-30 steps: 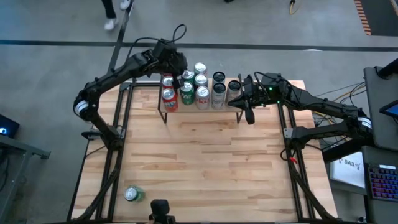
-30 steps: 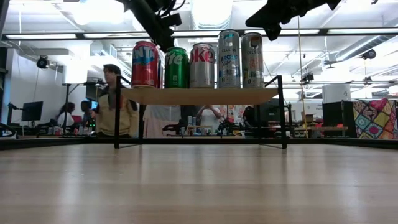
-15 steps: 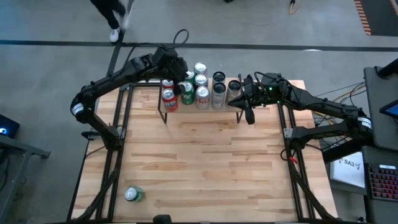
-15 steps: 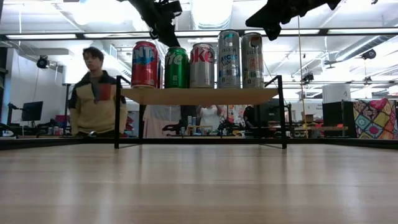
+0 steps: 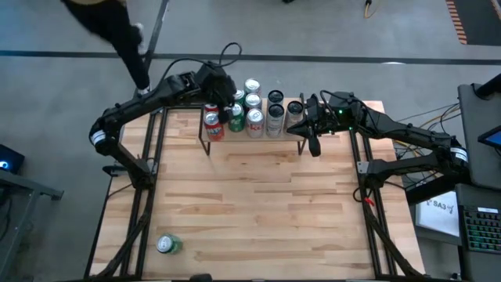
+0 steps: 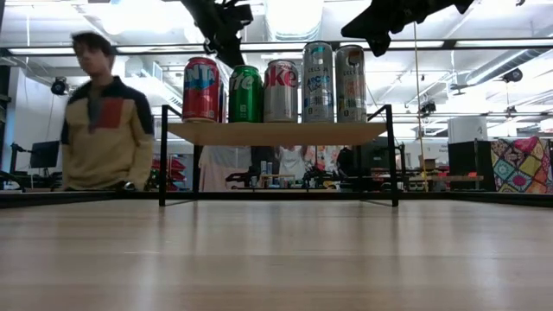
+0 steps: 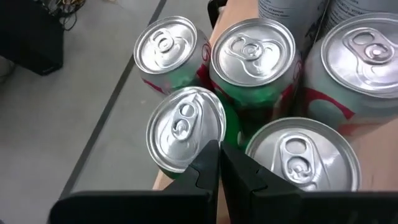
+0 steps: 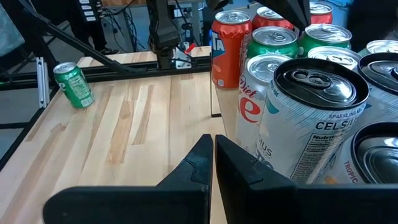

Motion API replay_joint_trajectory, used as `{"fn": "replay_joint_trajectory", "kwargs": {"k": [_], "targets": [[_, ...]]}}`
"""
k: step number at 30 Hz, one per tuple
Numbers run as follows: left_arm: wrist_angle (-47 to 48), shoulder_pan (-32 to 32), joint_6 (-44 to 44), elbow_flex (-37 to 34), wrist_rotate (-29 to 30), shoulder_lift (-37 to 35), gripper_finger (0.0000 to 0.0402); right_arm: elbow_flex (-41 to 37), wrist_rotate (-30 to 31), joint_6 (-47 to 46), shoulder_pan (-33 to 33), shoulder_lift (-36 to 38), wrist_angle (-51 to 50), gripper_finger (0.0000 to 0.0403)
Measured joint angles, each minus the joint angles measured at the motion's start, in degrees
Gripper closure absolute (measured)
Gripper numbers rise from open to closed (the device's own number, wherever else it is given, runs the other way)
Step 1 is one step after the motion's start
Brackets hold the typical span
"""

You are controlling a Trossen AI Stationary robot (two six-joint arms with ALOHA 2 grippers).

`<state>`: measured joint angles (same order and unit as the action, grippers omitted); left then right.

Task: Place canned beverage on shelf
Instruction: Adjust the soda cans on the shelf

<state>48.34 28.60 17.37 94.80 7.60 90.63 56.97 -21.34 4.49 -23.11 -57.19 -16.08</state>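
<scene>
The shelf (image 6: 276,132) stands at the table's far middle and carries several upright cans, among them a red one (image 6: 201,89) and a green one (image 6: 245,93). My left gripper (image 7: 219,149) is shut and hovers just over the can tops at the shelf's left end, also seen in the high view (image 5: 225,95). My right gripper (image 5: 313,146) is shut and hangs beside the shelf's right end, holding nothing. One more green can (image 5: 167,245) rests on the tabletop at the near left corner.
A person (image 6: 99,121) walks past behind the table's far edge. The wide wooden tabletop (image 5: 258,204) stretches in front of the shelf. Dark arm mounts (image 5: 141,168) stand along both side edges.
My left gripper, shut, has shifted a little toward the table's near edge above the shelf's left-hand cans and has rolled slightly. The cans have stayed put. The person behind the table has walked toward the left.
</scene>
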Motion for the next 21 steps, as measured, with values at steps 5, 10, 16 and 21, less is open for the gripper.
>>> {"fn": "replay_joint_trajectory", "kwargs": {"k": [5,10,16,21], "targets": [[1.31,-1.28,-0.71,0.0,0.05,0.0,0.0402,0.0,0.0,0.02,0.0,0.0,0.0,0.0394],[2.8,-2.59,-1.65,0.0,0.03,0.0,0.0402,0.0,0.0,0.03,0.0,0.0,0.02,0.0394],[2.92,-3.19,-1.94,0.0,2.16,0.0,0.0402,0.0,0.0,0.03,0.0,0.0,0.04,0.0394],[3.33,-3.47,-1.95,0.0,3.89,-0.52,0.0402,0.0,0.0,0.03,0.0,0.0,0.04,0.0394]]}}
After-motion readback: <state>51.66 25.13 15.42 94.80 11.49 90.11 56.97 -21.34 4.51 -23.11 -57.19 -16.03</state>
